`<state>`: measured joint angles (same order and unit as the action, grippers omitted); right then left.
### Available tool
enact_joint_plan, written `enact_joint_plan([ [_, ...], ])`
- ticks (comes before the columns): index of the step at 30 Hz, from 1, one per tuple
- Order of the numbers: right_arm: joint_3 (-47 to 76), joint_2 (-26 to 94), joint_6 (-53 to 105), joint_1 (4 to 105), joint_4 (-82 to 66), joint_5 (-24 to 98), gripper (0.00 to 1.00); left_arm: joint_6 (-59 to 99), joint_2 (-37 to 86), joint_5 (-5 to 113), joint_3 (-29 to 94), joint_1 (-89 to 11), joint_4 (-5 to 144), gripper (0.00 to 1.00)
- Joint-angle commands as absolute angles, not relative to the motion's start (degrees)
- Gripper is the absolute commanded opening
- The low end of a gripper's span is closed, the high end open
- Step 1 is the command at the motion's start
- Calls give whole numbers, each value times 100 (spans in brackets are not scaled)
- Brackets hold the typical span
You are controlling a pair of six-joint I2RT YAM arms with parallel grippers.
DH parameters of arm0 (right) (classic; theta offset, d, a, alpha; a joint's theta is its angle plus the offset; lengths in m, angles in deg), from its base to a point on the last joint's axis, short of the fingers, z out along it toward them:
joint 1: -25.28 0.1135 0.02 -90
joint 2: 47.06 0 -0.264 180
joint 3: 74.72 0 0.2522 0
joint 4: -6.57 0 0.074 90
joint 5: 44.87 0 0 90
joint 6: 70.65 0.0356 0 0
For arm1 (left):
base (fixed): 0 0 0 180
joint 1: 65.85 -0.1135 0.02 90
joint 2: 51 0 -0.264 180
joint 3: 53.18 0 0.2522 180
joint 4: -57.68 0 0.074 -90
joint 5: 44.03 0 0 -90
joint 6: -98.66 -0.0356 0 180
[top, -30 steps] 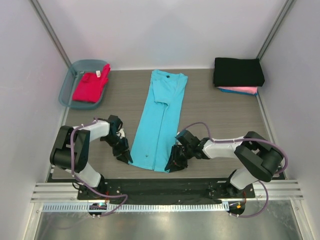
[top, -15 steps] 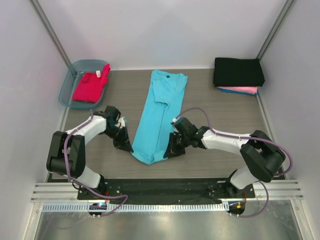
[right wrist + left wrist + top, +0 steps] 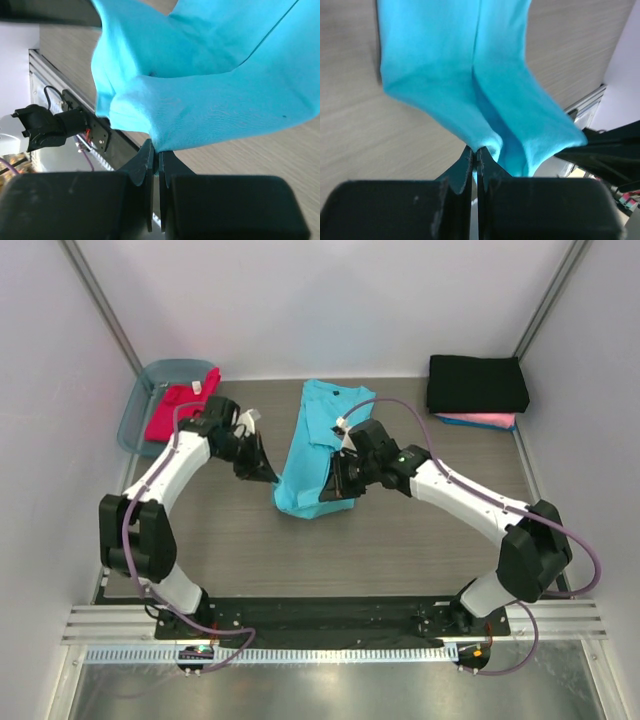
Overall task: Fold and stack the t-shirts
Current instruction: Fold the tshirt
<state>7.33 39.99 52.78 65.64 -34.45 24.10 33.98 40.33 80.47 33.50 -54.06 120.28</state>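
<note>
Left fingers (image 3: 463, 169) clamped shut on the turquoise t-shirt (image 3: 318, 445) at the hem's left corner, right fingers (image 3: 145, 161) on the right corner. Hem was held off the table (image 3: 420, 525), doubled over the shirt's middle; collar end lay flat. Red-magenta t-shirt (image 3: 178, 412) sat in the tub (image 3: 138, 408). Black t-shirt (image 3: 477, 383) lay stacked on the pink t-shirt (image 3: 480, 421), far right.

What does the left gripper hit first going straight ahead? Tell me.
The turquoise t-shirt that the left gripper pinches: it points into that lifted fold. Beyond, probably the table top, though depth is unclear.
</note>
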Motion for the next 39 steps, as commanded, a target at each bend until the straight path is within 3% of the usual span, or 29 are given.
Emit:
enact_joint_plan([
  [1, 1120, 3961, 4714, 6430, -3883, 2702, 1, 3415, 4504, 8166, 4186, -5460, 11969, 0],
  [6, 1015, 4057, 4625, 6062, -3848, 2773, 1, 3415, 5016, 8210, 4968, -5460, 12083, 0],
  [19, 742, 4944, 4581, 4972, -2847, 2378, 1, 3345, 6141, 8253, 5602, -5451, 11557, 0],
  [28, 1067, 5524, 4519, 4673, -2459, 2369, 1, 3204, 6923, 8095, 6516, -5451, 11521, 0],
  [39, 1840, 6289, 4361, 4461, -2389, 2299, 1, 3125, 7345, 8051, 6745, -5451, 11407, 0],
])
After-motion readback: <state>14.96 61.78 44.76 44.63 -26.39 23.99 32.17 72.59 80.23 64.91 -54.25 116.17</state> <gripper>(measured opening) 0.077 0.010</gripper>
